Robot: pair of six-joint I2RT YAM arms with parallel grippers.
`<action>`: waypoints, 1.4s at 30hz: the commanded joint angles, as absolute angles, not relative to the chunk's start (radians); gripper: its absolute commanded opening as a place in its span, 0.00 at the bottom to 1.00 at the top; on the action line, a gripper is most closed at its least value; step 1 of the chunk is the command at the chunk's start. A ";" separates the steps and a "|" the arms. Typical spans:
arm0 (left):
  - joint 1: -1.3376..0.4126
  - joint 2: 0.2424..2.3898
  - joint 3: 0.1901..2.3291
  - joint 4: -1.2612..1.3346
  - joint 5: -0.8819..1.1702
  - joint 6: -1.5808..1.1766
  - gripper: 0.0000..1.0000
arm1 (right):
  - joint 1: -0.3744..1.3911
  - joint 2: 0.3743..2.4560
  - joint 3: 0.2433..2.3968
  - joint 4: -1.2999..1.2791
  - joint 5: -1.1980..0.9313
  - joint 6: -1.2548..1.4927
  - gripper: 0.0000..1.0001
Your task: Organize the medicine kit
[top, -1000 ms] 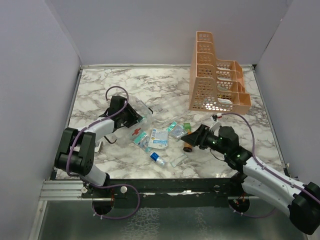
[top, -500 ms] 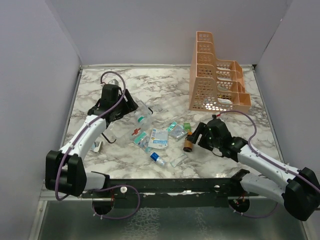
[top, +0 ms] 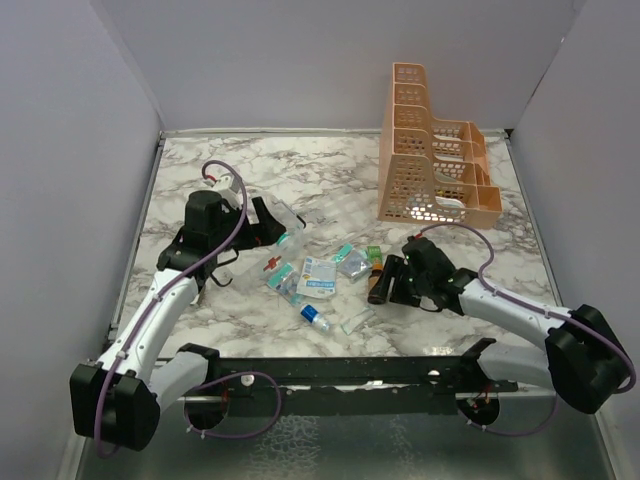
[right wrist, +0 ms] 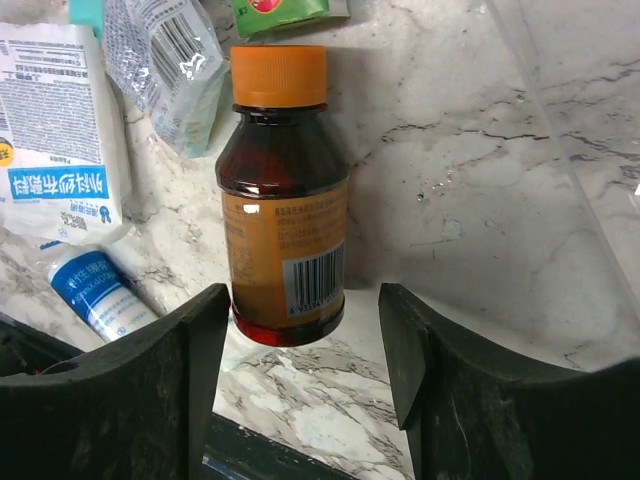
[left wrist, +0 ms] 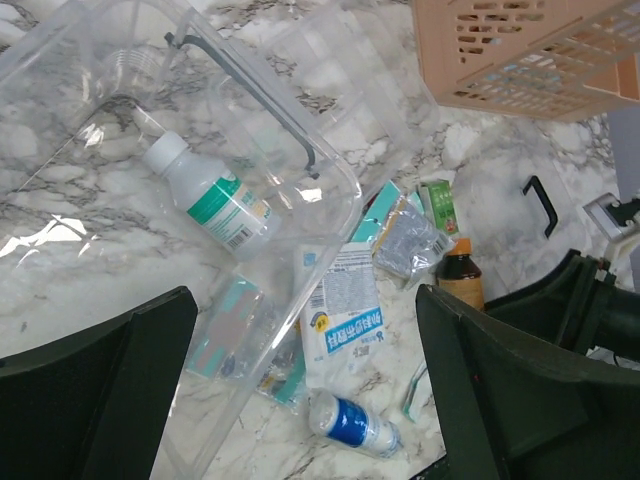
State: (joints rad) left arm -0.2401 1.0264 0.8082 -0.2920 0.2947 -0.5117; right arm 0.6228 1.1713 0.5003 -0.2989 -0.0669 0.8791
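The clear plastic kit case (left wrist: pixel 200 120) lies open on the marble with a white green-labelled bottle (left wrist: pixel 212 197) inside it. My left gripper (left wrist: pixel 305 310) hovers above its near edge, open wide and holding nothing; it also shows in the top view (top: pixel 266 222). A brown bottle with an orange cap (right wrist: pixel 283 200) stands upright on the table. My right gripper (right wrist: pixel 303 340) is open, its fingers on either side of the bottle's base (top: pixel 377 287). The left finger is close to the glass and a gap shows at the right one.
Loose items lie between the arms: a white sachet with blue print (left wrist: pixel 345 300), a small blue-and-white tube (left wrist: pixel 355 425), a clear packet (left wrist: pixel 405 240) and a green packet (left wrist: pixel 437 205). An orange mesh rack (top: pixel 430 160) stands at the back right.
My left gripper has opened wide and drawn back from the clear case. My right gripper has turned and settled with its fingers around the brown bottle's base.
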 commanded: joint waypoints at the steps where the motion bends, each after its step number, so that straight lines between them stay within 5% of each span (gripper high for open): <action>1: -0.244 0.965 0.787 -0.198 0.397 -0.495 0.96 | 0.628 1.185 0.503 -0.225 -0.128 0.853 0.61; 11: -0.244 0.957 0.780 -0.179 0.430 -0.497 0.97 | 0.627 1.249 0.484 -0.125 -0.129 0.803 0.55; 20: -0.244 0.930 0.762 -0.110 0.485 -0.482 0.99 | 0.627 1.213 0.457 -0.078 -0.072 0.809 0.31; 34: -0.257 0.913 0.754 -0.011 0.802 -0.552 0.99 | 0.627 0.879 0.434 0.062 -0.352 0.641 0.30; 42: -0.455 1.002 0.752 0.034 0.690 -0.669 0.99 | 0.627 0.873 0.361 0.291 -0.501 0.663 0.30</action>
